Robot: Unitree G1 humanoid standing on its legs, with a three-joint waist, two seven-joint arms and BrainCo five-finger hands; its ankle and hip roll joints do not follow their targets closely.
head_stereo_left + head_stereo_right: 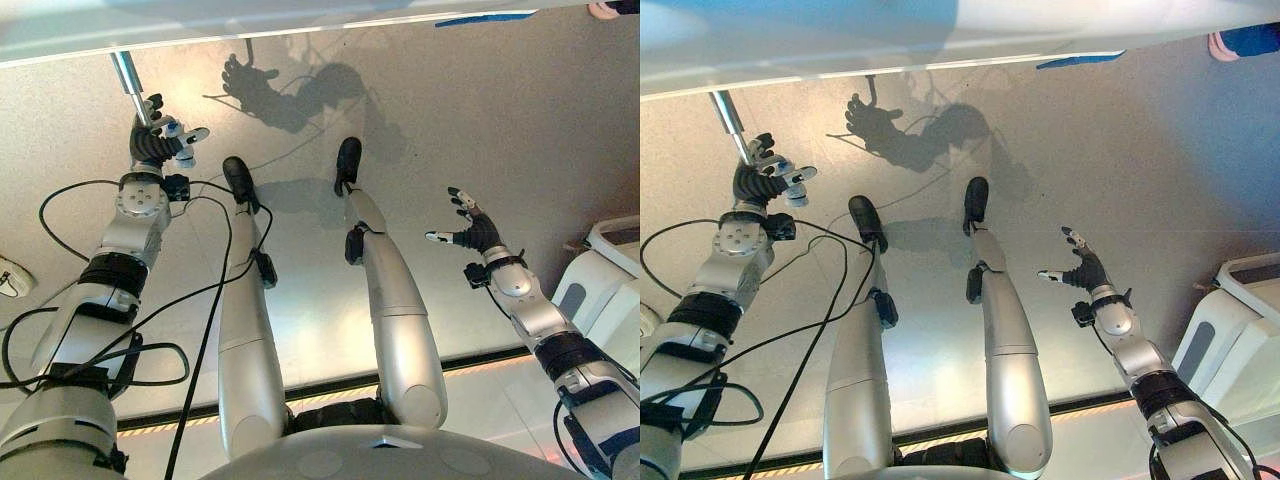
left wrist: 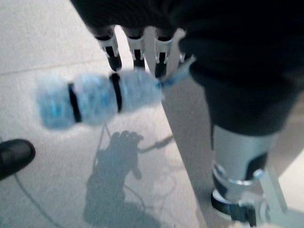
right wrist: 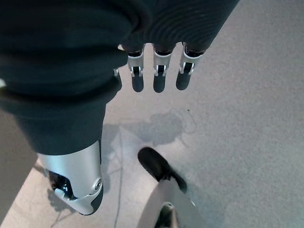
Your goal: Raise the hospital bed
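Left hand (image 1: 160, 140) at 10 o'clock, fingers open beside metal crank handle (image 1: 128, 78) under bed edge (image 1: 200, 30); right hand (image 1: 470, 228) at 3 o'clock, fingers released over floor (image 1: 500, 120).

A hospital-like room or care training lab is suggested. A pale speckled floor (image 1: 480, 120) is seen throughout, of the smooth kind laid in clinics. The white edge of a hospital bed (image 1: 200, 35) is seen along the top, with a metal crank rod (image 1: 128, 78) hanging below it. A white moulded unit (image 1: 605, 280) is seen at the right.
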